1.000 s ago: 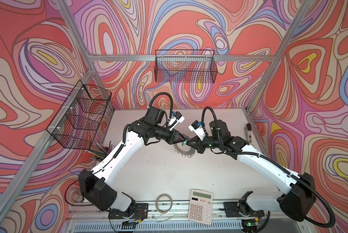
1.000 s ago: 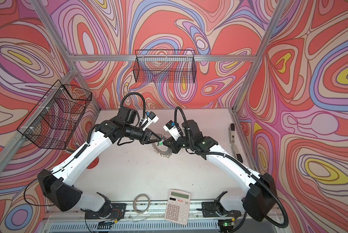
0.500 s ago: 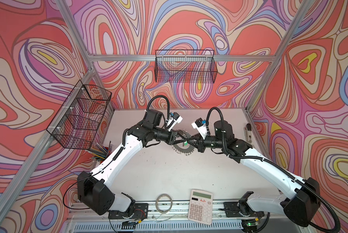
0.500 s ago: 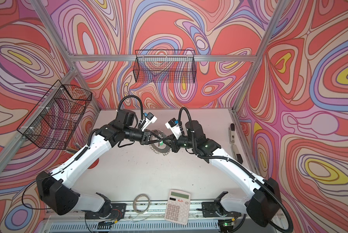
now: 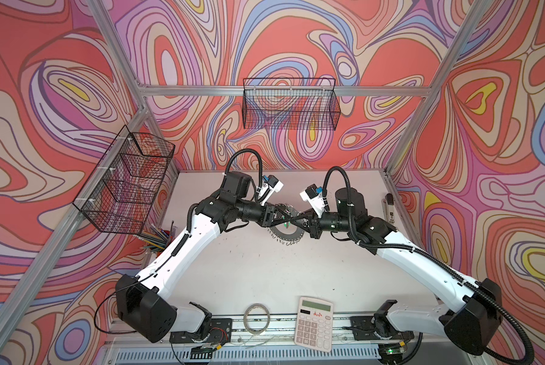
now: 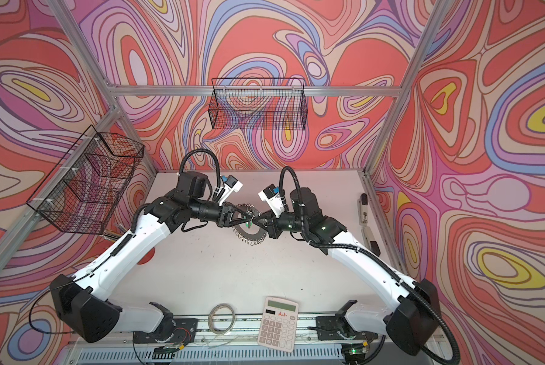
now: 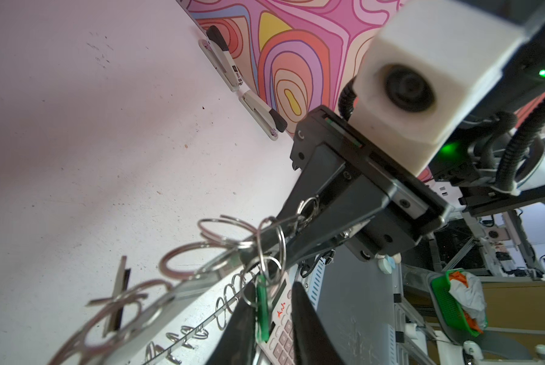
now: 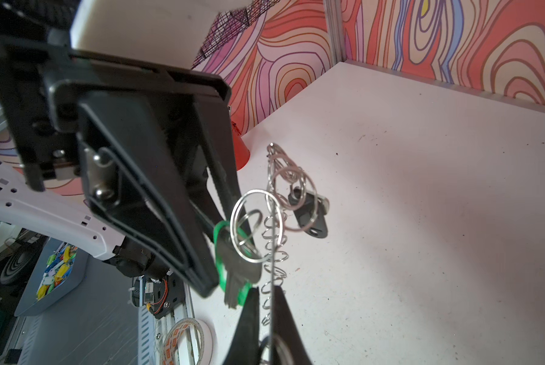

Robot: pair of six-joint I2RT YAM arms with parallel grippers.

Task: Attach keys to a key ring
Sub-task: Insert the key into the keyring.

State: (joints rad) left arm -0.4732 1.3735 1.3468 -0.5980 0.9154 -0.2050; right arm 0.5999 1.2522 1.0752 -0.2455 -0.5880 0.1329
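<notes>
We are pinching the key ring (image 7: 195, 282) edge-on in the closed right gripper (image 8: 269, 303). The black key (image 8: 310, 218) is hanging just beyond its tips, seemingly clipped on. The green key (image 8: 233, 268) is dangling between the narrowly parted jaws of the left gripper (image 7: 272, 294), apparently hooked too; only letting go seems left.

1. Premises are presenting as a robotics laboratory test cell.
2. Aluminium framing (image 5: 283, 91) is enclosing a white table (image 5: 264, 268); swirl-printed panels (image 5: 296, 41) are lining the walls.
3. A left arm (image 5: 182, 249) and right arm (image 5: 422, 262) are standing on a slotted rail (image 6: 247, 320), cabling running exposed.
4. Further metal framing (image 7: 467, 249) and a green crate (image 7: 451, 303) are showing beyond the cell.
</notes>
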